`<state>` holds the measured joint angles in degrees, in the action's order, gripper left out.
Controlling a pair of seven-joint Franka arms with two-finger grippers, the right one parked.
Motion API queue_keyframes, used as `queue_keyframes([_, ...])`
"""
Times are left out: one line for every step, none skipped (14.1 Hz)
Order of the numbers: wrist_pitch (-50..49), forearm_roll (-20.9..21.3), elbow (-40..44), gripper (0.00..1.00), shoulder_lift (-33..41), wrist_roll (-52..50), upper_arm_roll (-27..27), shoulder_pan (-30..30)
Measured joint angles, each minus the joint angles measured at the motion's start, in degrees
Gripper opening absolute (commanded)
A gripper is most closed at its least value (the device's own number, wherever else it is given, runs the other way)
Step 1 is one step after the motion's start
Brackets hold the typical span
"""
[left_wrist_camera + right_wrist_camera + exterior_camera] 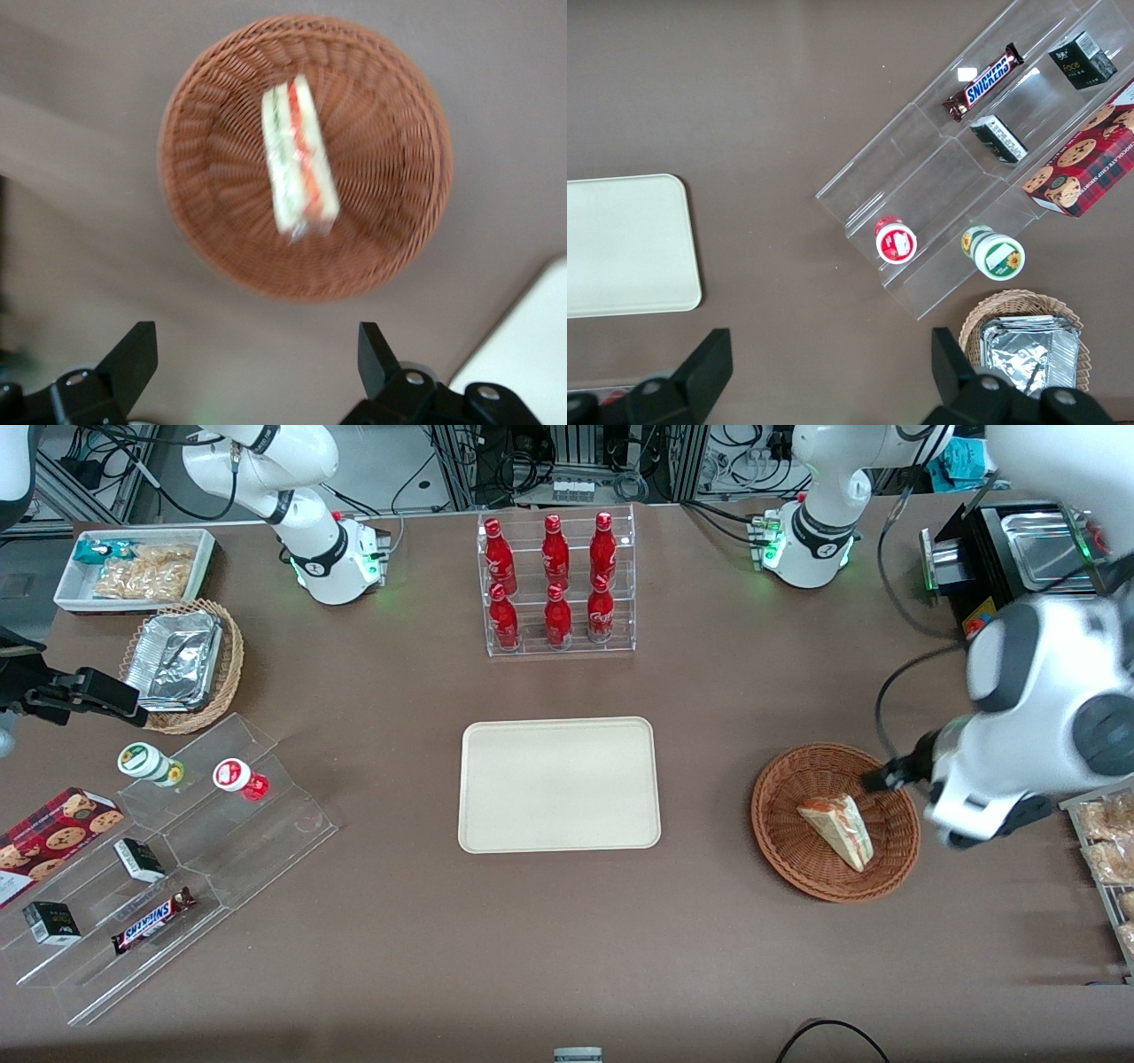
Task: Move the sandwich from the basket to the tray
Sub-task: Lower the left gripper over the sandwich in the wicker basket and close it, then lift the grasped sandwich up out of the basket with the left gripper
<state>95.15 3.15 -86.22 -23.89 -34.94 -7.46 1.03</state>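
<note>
The sandwich (837, 830) lay in the basket (788, 841), the gripper (257, 363) spread wide above the basket's rim; a misaligned descent risked crushing bread or snagging wicker, the tray (559, 784) waiting near the basket.

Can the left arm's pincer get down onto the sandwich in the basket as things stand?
Probably yes. The pincer hangs open above the basket's rim, and the sandwich lies alone inside with nothing over or against it. The low wicker rim looks like the only thing to clear.
</note>
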Motion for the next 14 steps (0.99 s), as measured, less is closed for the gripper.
queue_keyframes([3.0, 0.0, 0.0, 1.0, -2.5, -2.7, 0.0, 0.2])
queue_keyframes([5.4, 0.0, 0.1, 1.0, -4.7, -4.2, 0.0, 0.2])
queue_keyframes([7.3, 0.0, 0.1, 1.0, -6.3, -5.0, 0.0, 0.1])
queue_keyframes([8.5, 0.0, 0.0, 1.0, -7.5, -5.4, 0.1, -0.1])
queue_keyframes([9.5, 0.0, -0.1, 1.0, -8.3, -5.6, 0.2, -0.4])
queue_keyframes([10.7, 0.0, -0.6, 1.0, -8.9, -5.6, 0.2, -0.6])
queue_keyframes([12.2, 0.0, -1.5, 1.0, -9.2, -5.7, 0.3, -0.8])
queue_keyframes([13.8, 0.0, -2.9, 1.0, -9.4, -5.9, 0.4, -1.1])
queue_keyframes([15.7, 0.0, -4.6, 1.0, -9.5, -5.9, 0.4, -1.6])
queue_keyframes([17.7, 0.0, -6.3, 1.0, -9.6, -5.9, 0.4, -2.0])
queue_keyframes([19.8, 0.0, -8.1, 1.0, -9.6, -5.9, 0.4, -2.3])
queue_keyframes([21.6, 0.0, -9.6, 1.0, -9.7, -6.0, 0.4, -2.4])
queue_keyframes([23.0, 0.0, -10.7, 1.0, -9.7, -6.4, 0.4, -2.4])
queue_keyframes([23.9, 0.0, -11.6, 0.97, -9.8, -7.3, 0.4, -2.5])
